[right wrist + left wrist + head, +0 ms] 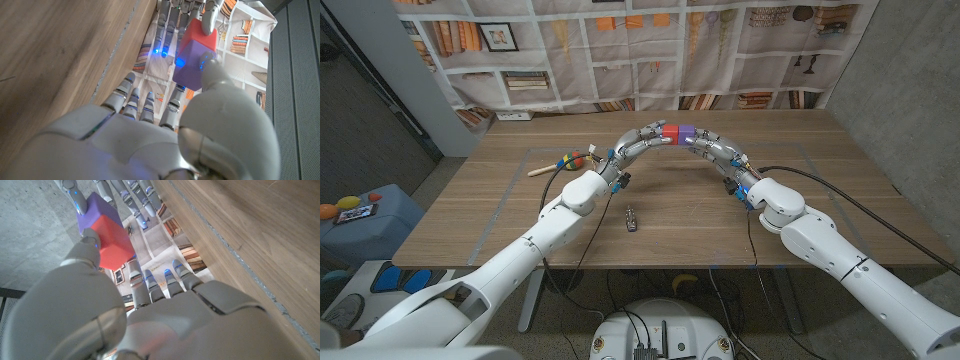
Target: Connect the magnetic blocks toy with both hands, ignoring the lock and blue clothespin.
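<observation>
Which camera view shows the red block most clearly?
The left wrist view: the red block is large there, joined to the purple block, with the left hand's thumb on it. The right wrist view shows it partly behind purple; in the head view it is small.

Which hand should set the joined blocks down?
Either, probably. The left hand holds the red block and the right hand the purple block, already touching, raised mid-table between them.

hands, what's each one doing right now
Left hand: holding the red block.
Right hand: holding the purple block, which is joined to the red one.
</observation>
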Controlling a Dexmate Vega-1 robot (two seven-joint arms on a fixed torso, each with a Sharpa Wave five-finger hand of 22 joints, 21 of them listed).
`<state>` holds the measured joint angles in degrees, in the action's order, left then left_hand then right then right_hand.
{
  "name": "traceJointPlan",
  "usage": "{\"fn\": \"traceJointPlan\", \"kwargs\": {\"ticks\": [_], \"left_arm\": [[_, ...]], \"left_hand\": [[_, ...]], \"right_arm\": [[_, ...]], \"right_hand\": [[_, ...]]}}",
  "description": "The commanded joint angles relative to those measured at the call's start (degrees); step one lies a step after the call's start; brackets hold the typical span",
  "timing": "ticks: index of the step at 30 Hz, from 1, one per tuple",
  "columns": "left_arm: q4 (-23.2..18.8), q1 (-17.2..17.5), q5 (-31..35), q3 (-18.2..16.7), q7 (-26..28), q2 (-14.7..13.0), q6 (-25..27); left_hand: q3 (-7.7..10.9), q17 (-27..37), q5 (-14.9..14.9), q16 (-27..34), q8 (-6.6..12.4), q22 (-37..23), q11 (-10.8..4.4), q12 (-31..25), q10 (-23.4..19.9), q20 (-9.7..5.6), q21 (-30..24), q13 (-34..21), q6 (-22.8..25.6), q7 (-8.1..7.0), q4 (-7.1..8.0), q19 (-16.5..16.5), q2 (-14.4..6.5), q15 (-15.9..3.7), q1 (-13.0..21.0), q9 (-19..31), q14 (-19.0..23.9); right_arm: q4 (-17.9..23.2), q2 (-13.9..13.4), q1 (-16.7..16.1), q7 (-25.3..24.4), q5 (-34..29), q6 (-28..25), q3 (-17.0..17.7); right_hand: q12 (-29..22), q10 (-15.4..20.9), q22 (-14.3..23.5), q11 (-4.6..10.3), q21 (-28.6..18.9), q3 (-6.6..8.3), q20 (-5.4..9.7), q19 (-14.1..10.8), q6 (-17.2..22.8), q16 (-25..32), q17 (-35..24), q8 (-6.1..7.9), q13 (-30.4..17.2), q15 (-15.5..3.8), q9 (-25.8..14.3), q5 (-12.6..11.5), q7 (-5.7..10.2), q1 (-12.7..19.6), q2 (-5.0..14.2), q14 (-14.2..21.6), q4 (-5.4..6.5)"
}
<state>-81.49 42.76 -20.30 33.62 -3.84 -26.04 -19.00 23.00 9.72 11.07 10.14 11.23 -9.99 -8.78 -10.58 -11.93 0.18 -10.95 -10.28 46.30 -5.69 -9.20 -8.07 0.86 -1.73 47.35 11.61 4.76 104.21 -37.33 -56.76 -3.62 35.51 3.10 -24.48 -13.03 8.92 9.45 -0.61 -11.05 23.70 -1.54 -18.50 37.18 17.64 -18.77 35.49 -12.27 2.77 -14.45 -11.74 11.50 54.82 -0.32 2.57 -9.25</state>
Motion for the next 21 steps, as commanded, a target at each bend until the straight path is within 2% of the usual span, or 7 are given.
{"fn": "traceJointPlan", "kwargs": {"ticks": [1, 5, 8, 14, 21], "left_arm": [[0.43, -0.4, -0.86, 0.14, -1.94, -0.29, -0.33], [0.63, -0.49, -1.51, 0.14, -2.67, -0.23, -0.27], [1.06, -0.65, -1.76, 0.2, -3.28, -0.14, -0.67], [1.37, -0.81, -2.22, 0.15, -4.1, -0.22, -0.9], [1.14, -0.63, -2.53, -0.1, -4.26, -0.49, -0.84]], "left_hand": [[-0.35, 0.25, 0.54, -0.06, -0.4, -0.18, 0.17, 0.03, 0.55, -0.06, -0.03, -0.13, 0.32, -1.96, -0.1, 0.47, -0.73, 0.08, -0.48, 0.28, -0.52], [-0.61, 0.26, 0.51, -0.08, -0.62, -0.18, 0.33, 0.03, 1.01, -0.01, -0.01, -0.15, -0.81, -1.75, -0.03, 0.68, -0.52, 0.15, -0.85, 0.26, -0.93], [-0.89, 0.27, 0.53, -0.08, -0.97, -0.18, 1.19, 0.02, 1.76, 0.13, 0.01, -0.18, -2.94, -1.29, -0.02, 1.03, -0.34, 0.45, -1.21, 0.22, -1.58], [-1.27, 0.28, 0.49, -0.1, -1.24, -0.17, 1.8, -0.01, 2.5, 0.38, 0.01, -0.19, -5.16, -0.47, 0.13, 1.3, -0.11, 0.82, -1.87, 0.16, -2.27], [-1.55, 0.28, 0.48, -0.1, -1.21, -0.16, 1.96, -0.05, 2.95, 0.35, 0.01, -0.2, -6.49, -0.18, 0.16, 1.5, 0.18, 1.05, -2.33, 0.09, -2.77]], "right_arm": [[-0.51, 0.38, 0.01, 0.42, 0.44, 0.57, -0.1], [-0.45, 0.47, -0.26, 0.15, 0.4, 0.8, -0.05], [-0.44, 0.48, -0.36, 0.0, 0.32, 0.89, -0.03], [-0.51, 0.65, -0.59, -0.03, 0.44, 1.37, 0.09], [-0.3, 0.61, -0.87, -0.49, 0.4, 1.24, 0.18]], "right_hand": [[0.0, 0.45, 0.31, 0.04, -0.12, -0.06, -0.29, -0.44, 5.12, 0.2, -0.09, 1.94, -0.11, 0.08, -0.26, -0.39, -1.86, -2.17, 3.03, 0.44, -0.04], [-0.04, 0.61, 0.31, 0.02, -0.13, -0.12, -0.31, -0.48, 5.25, 0.22, -0.11, 1.99, -0.1, 0.1, -0.22, -0.41, -1.87, -2.14, 3.06, 0.5, -0.05], [-0.03, 0.62, 0.31, 0.03, -0.13, -0.15, -0.3, -0.5, 5.36, 0.22, -0.13, 2.03, -0.1, 0.1, -0.19, -0.42, -1.86, -2.13, 3.08, 0.49, -0.06], [0.0, 0.64, 0.3, -0.05, -0.12, -0.23, -0.33, -0.53, 5.29, 0.22, -0.16, 2.0, -0.11, 0.12, -0.12, -0.46, -1.88, -2.08, 3.15, 0.52, -0.07], [0.01, 0.69, 0.3, 0.05, -0.12, -0.3, -0.34, -0.54, 5.39, 0.22, -0.19, 2.03, -0.11, 0.06, -0.05, -0.49, -1.84, -2.02, 3.21, 0.51, -0.1]]}}
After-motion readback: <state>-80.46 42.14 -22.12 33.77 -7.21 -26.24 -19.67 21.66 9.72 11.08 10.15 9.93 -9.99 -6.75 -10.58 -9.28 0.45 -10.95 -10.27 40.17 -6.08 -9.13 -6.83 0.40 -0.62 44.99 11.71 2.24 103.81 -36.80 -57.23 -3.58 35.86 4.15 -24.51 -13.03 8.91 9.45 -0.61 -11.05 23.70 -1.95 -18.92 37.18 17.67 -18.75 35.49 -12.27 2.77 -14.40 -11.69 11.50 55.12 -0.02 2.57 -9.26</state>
